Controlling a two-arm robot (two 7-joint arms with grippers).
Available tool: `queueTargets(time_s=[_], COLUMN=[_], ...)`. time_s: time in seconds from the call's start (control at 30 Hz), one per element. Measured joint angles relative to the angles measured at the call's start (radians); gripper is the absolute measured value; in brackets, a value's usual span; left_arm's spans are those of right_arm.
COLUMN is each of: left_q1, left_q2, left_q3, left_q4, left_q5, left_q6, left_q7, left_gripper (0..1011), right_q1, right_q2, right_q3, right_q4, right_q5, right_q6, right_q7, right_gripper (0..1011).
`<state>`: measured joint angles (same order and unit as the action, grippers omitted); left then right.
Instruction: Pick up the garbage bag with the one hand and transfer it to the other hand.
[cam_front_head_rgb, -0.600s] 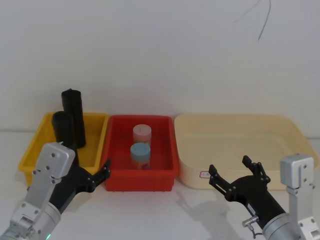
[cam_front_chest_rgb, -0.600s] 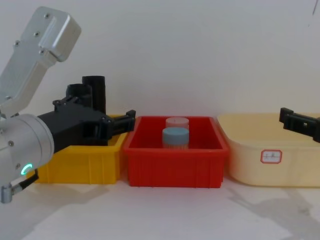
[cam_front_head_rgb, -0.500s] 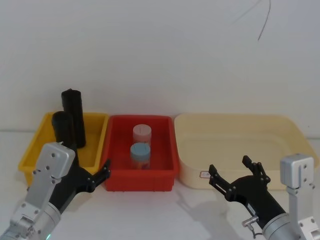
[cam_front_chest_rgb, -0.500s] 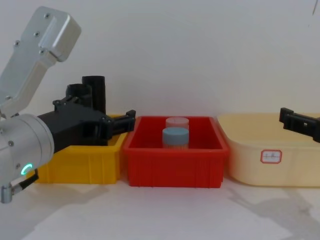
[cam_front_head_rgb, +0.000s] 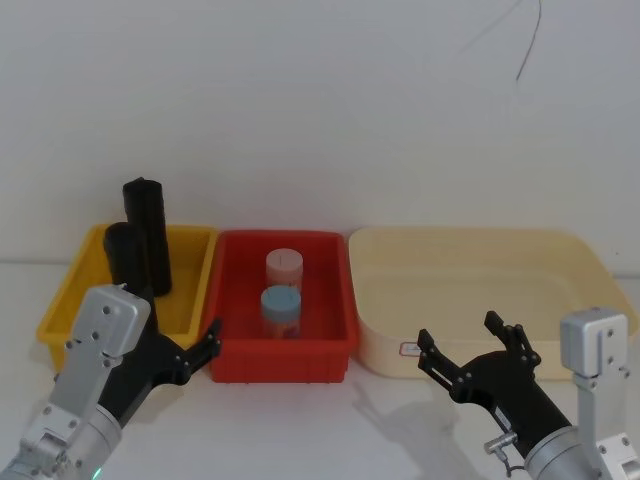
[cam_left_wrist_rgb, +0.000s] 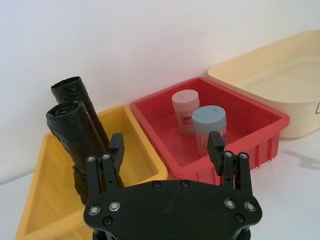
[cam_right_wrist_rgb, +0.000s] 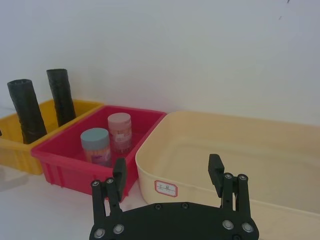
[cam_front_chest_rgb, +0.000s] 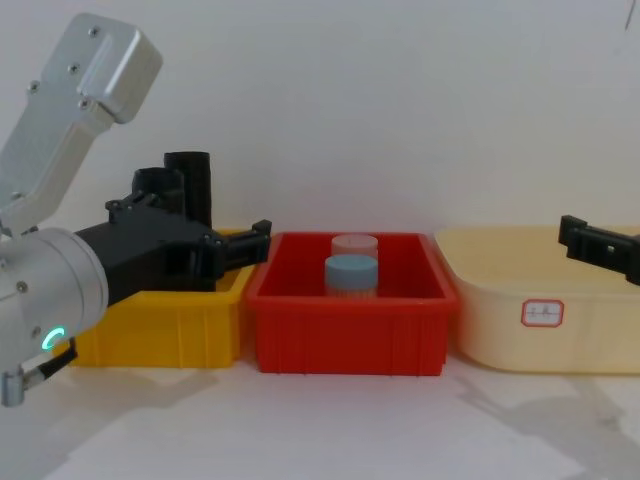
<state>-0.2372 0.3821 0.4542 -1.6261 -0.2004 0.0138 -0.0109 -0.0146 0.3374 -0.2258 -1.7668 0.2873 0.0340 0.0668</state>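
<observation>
- The garbage bag (cam_front_head_rgb: 126, 255) is stood on end in the yellow bin (cam_front_head_rgb: 58, 310), at its left part; it is leaned slightly and is placed just in front of a slimmer black roll (cam_front_head_rgb: 147, 215).
- The left pincer (cam_left_wrist_rgb: 166, 146) is held above the surface (cam_front_head_rgb: 330, 430), in front of the yellow bin near the corner shared with the red bin (cam_front_head_rgb: 280, 365); its fingers (cam_left_wrist_rgb: 116, 145) are spread apart and nothing is gripped.
- The bag is located beyond the left pincer and to its left; no contact is made. In the left wrist view the bag (cam_left_wrist_rgb: 75, 142) is seen just past one finger.
- The right pincer (cam_front_head_rgb: 460, 335) is held low in front of the cream bin (cam_front_head_rgb: 592, 262), well apart from the bag; its fingers are spread apart and nothing is gripped.
- Two lidded jars are contained in the red bin; the pink-lidded jar (cam_front_head_rgb: 284, 266) is set behind the blue-lidded jar (cam_front_head_rgb: 281, 308).
</observation>
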Motion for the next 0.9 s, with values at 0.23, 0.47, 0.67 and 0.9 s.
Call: queueTargets(time_s=[0.23,0.47,0.67,0.9], left_q1=[-0.003,-0.006,-0.014,-0.040], left_q2=[-0.005,-0.017,-0.021,-0.029], left_q3=[-0.004,-0.024,-0.039,-0.054], left_q4=[0.002,0.022,0.054,0.114], left_q5=[0.003,0.005,0.000,-0.009], left_q6=[0.000,-0.001,-0.006,-0.017], left_q7=[0.006,0.022,0.022,0.005], left_gripper=[1002,1002,1002,1002], right_q1=[0.000,0.000,0.000,0.000], right_q2=[0.000,0.000,0.000,0.000], right_q3=[0.000,0.000,0.000,0.000], right_q4=[0.000,0.000,0.000,0.000], right_q5=[0.000,0.000,0.000,0.000], right_q6=[0.000,0.000,0.000,0.000], right_q7=[0.000,0.000,0.000,0.000], right_gripper=[1001,1001,1001,1001])
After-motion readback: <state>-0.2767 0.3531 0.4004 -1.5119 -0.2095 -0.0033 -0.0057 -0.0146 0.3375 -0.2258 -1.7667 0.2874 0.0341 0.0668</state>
